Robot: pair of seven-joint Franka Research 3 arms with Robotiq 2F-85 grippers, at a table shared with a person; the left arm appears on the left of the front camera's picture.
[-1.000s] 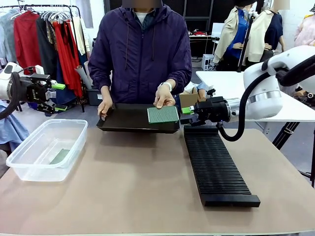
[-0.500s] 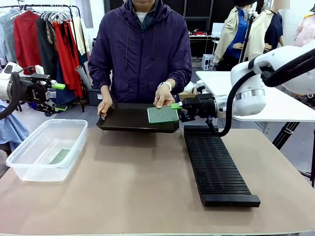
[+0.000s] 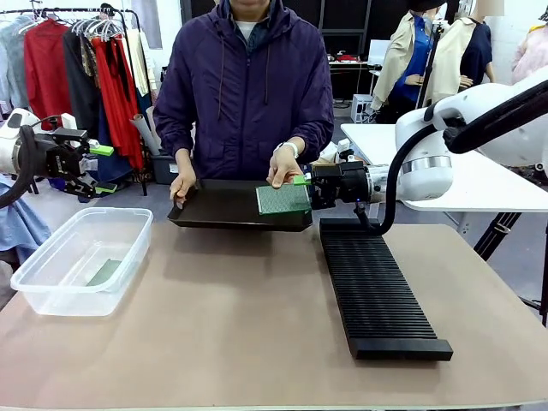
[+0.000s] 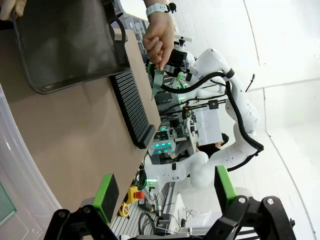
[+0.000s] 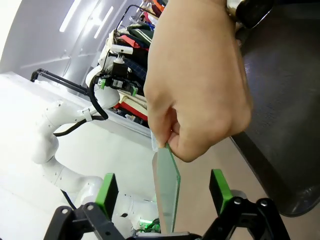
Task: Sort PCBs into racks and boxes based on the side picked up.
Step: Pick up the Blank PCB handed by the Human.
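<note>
A person's hand [image 3: 285,169] holds one of the PCBs [image 3: 282,199] upright by its top edge above the right end of a shallow black tray [image 3: 218,210]. My right gripper [image 3: 303,190] is open, with its fingers on either side of that board's right edge. In the right wrist view the PCB [image 5: 167,192] stands edge-on between the two green pads [image 5: 106,192], apart from both. Far left, above the table edge, my left gripper [image 3: 101,169] hangs open and empty. The clear box [image 3: 81,257] holds another PCB [image 3: 104,272]. The slotted black rack [image 3: 372,287] lies at the right.
The person's other hand [image 3: 181,184] grips the tray's left end at the far table edge. A white table [image 3: 479,175] stands behind my right arm. Bare tabletop [image 3: 240,317] lies between the box and the rack.
My right gripper has moved left along the far edge until its fingers straddle the held PCB. The left arm, tray and box have stayed put.
</note>
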